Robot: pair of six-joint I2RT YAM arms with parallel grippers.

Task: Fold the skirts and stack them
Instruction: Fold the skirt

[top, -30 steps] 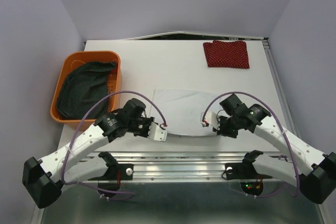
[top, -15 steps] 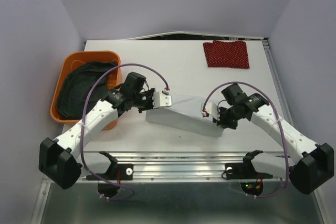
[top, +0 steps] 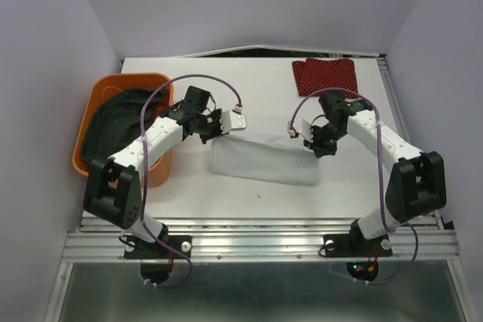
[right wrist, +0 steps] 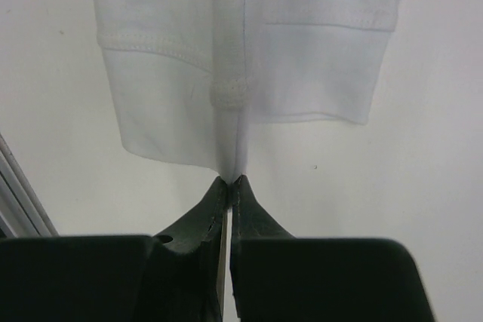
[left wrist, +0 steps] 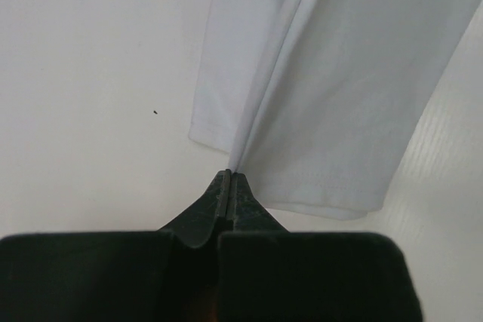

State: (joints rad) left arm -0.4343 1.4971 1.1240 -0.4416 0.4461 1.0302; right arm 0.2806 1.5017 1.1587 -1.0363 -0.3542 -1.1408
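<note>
Left hand (left wrist: 229,180) clamped tight, pinching white skirt (top: 264,162) at its far left corner. Right hand (right wrist: 230,183) same on the far right corner. Skirt's long axis runs hand to hand, cloth draping nearward onto tabletop (top: 196,195). Red skirt (top: 325,78) sits beyond white skirt's right end, right arm nearer. Probably mid-fold.

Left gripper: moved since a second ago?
Yes. The left gripper went from near the rail toward the far edge, now level with the basket, dragging the white skirt.
</note>
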